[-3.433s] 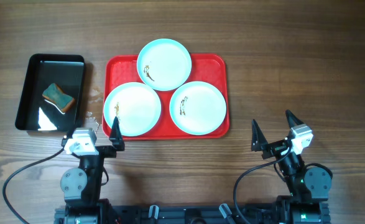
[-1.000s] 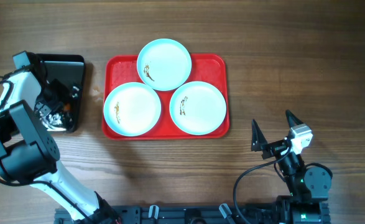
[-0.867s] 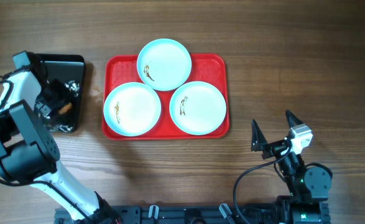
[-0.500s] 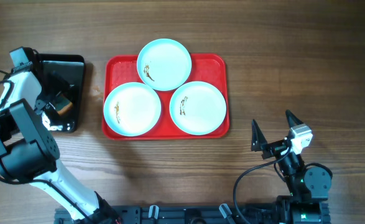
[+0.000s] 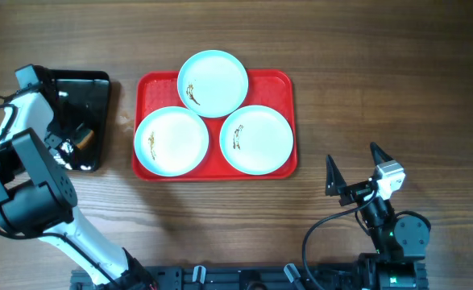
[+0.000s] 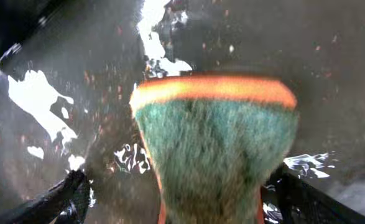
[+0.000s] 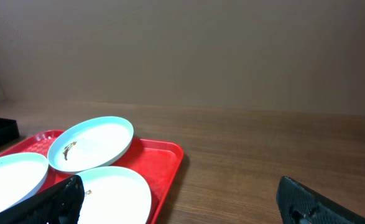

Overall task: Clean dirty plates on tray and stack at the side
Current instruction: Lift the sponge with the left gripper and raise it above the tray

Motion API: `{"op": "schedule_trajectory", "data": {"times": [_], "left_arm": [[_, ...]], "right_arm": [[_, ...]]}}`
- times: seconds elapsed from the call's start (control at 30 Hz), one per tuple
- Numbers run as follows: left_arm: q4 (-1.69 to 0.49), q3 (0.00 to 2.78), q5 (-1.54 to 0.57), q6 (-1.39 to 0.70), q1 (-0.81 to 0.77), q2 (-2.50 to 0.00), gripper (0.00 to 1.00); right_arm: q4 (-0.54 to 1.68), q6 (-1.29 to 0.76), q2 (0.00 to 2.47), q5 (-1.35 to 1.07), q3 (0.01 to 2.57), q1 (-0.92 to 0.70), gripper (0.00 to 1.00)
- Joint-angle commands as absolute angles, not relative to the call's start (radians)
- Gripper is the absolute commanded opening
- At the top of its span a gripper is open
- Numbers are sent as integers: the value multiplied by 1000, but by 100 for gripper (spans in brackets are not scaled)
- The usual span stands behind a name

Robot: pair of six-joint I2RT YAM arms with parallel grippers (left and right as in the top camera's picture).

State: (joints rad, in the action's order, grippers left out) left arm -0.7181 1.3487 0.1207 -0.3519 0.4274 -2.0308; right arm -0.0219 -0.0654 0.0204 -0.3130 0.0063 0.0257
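The table (image 5: 381, 64) looks as it did a few seconds ago except on its left side. There the left arm, parked at the near edge 3.4 s back, has swung out over the black tray (image 5: 83, 84) and dropped its wrist into it. The red tray (image 5: 280, 84) has not moved. It holds all three plates (image 5: 213, 83), one at the back and two in front touching it, and each plate keeps its brownish smear (image 5: 236, 141), so no cleaning has begun. The sponge (image 6: 213, 143) still lies near the middle of the black tray, partly hidden by the left gripper. In the wrist view it fills the space ahead of the left gripper (image 6: 182, 196). The fingers (image 6: 73, 193) stand wide on either side, with wet tray floor showing between the sponge and the left one. They straddle the sponge but are not clamped on it. The right gripper (image 5: 353, 171) is unmoved at the near right, its jaws spread and empty. By my reading the task is at its first step, fetching the sponge. The grip has yet to close, and every plate is still to be wiped and stacked.
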Motion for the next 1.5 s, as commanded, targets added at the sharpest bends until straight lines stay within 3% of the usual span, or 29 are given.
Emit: {"op": "schedule_trajectory", "data": {"times": [0.0, 0.03, 0.07, 0.17, 0.2, 0.4, 0.43, 0.47, 0.5, 0.53, 0.57, 0.7, 0.77, 0.83, 0.97, 1.17, 1.4, 1.47], "left_arm": [[-770, 1341, 77, -348, 430, -2048, 61], [-780, 1341, 68, -348, 430, -2048, 23], [-783, 1341, 68, -347, 430, -2048, 4], [-783, 1341, 68, -347, 430, -2048, 4], [-778, 1341, 68, -347, 430, -2048, 100], [-671, 1341, 69, -347, 430, -2048, 100], [-660, 1341, 69, -347, 430, -2048, 94], [-656, 1341, 69, -347, 430, -2048, 53], [-655, 1341, 69, -347, 430, -2048, 28], [-658, 1341, 69, -347, 430, -2048, 9], [-666, 1341, 69, -347, 430, -2048, 4], [-720, 1341, 69, -348, 430, -1989, 4], [-723, 1341, 68, -347, 430, -1927, 6], [-722, 1341, 68, -347, 430, -1866, 54], [-727, 1341, 68, -348, 430, -1889, 76], [-776, 1338, 68, -347, 430, -1937, 72], [-748, 1322, 72, -344, 430, -2002, 75], [-737, 1322, 72, -344, 430, -2003, 66]], "right_arm": [[-25, -53, 14, -313, 5, 20, 100], [-25, -53, 14, -313, 5, 20, 100], [-25, -53, 14, -313, 5, 20, 100], [-25, -53, 14, -313, 5, 20, 100], [-25, -53, 14, -313, 5, 20, 100], [-25, -53, 14, -313, 5, 20, 100], [-25, -53, 14, -313, 5, 20, 100], [-25, -53, 14, -313, 5, 20, 100], [-25, -53, 14, -313, 5, 20, 100], [-25, -53, 14, -313, 5, 20, 100], [-25, -53, 14, -313, 5, 20, 100], [-25, -54, 14, -313, 5, 20, 100], [-25, -53, 14, -313, 5, 20, 100], [-25, -53, 14, -313, 5, 20, 100], [-25, -53, 14, -313, 5, 20, 100], [-25, -53, 14, -313, 5, 20, 100], [-25, -53, 14, -313, 5, 20, 100], [-25, -53, 14, -313, 5, 20, 100]]}}
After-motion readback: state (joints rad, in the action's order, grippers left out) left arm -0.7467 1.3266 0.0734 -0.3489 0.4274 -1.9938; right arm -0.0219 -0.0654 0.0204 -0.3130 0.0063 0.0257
